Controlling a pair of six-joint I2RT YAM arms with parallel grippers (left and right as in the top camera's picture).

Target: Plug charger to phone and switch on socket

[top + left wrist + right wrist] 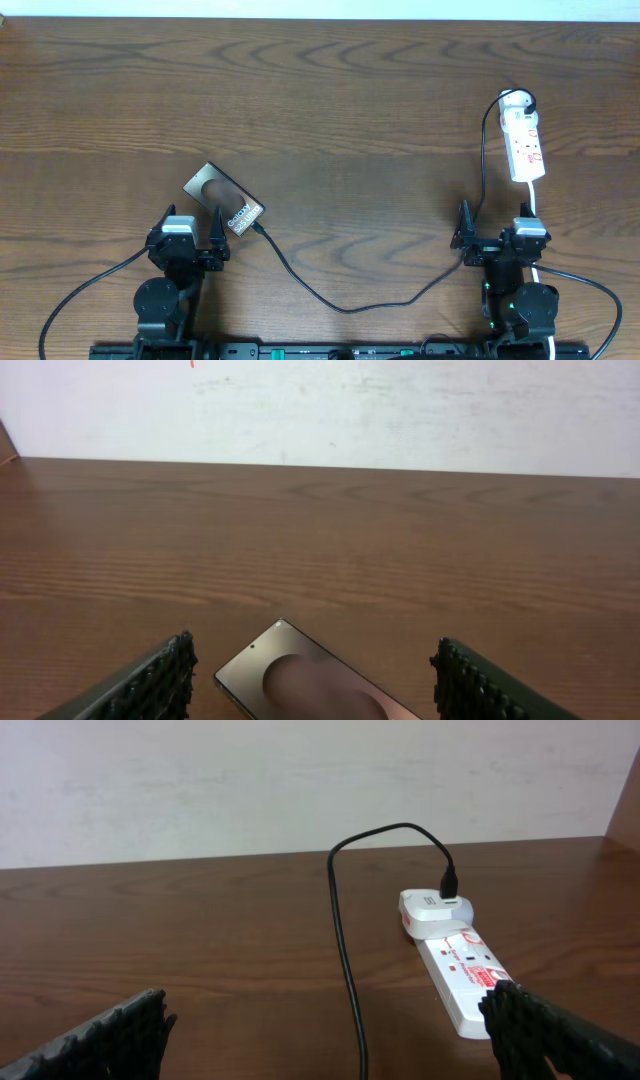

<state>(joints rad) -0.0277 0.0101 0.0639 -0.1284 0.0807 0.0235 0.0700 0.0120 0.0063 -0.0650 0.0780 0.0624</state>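
Overhead. The phone (224, 199) lies flat on the worktop (350, 100), left of centre, turned diagonally. The charger (345, 308) cable reaches the phone's lower-right end; whether the tip is seated cannot be told. From there it sags toward the near edge, rises on the right and loops into the far end of the socket (524, 140). The socket lies lengthwise at the right, well apart from the phone, and its white cord (533, 200) runs back past the right arm. The left gripper (190, 232) sits just in front of the phone with its fingers spread and nothing between them. The right gripper (492, 228) sits in front of the socket, spread wide and empty, with the cable passing close to its left finger.

Left wrist. The left gripper (312, 650) is parted, one finger at each lower corner. The phone (300, 680) lies on the worktop between them, a corner pointing away, with clear gaps to both fingers. A pale wall (400, 410) stands beyond.

Right wrist. The right gripper (328, 1000) is fully spread and holds nothing. The socket (465, 975) lies ahead at the right, its near end beside the right finger. A white adapter (435, 910) sits on its far end, and the charger (345, 950) cable arches out of it and runs toward the camera.
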